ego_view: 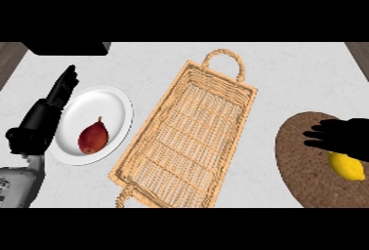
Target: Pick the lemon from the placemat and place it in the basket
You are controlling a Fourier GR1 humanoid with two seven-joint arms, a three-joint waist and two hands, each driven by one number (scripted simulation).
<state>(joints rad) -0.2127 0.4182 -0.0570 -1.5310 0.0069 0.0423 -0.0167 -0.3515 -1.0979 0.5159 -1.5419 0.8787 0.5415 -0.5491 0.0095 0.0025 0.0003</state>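
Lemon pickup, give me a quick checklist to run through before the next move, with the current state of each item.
1. Lemon on placemat: ok.
2. Right robot hand over lemon: ok.
3. Fingers closed around lemon: no.
4. Basket free to receive lemon: ok, nothing in it.
5. Left robot hand out of the way: ok, open, resting beside plate.
6. Red fruit clear of path: ok, on plate.

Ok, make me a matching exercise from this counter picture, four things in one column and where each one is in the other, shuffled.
Things:
1. lemon
2. red pear
3. basket
4. left hand

Places:
A. on the white plate
B. middle of the counter
C. on the brown placemat, under the right hand
D. left edge, beside the plate

Pairs: 1-C, 2-A, 3-B, 4-D
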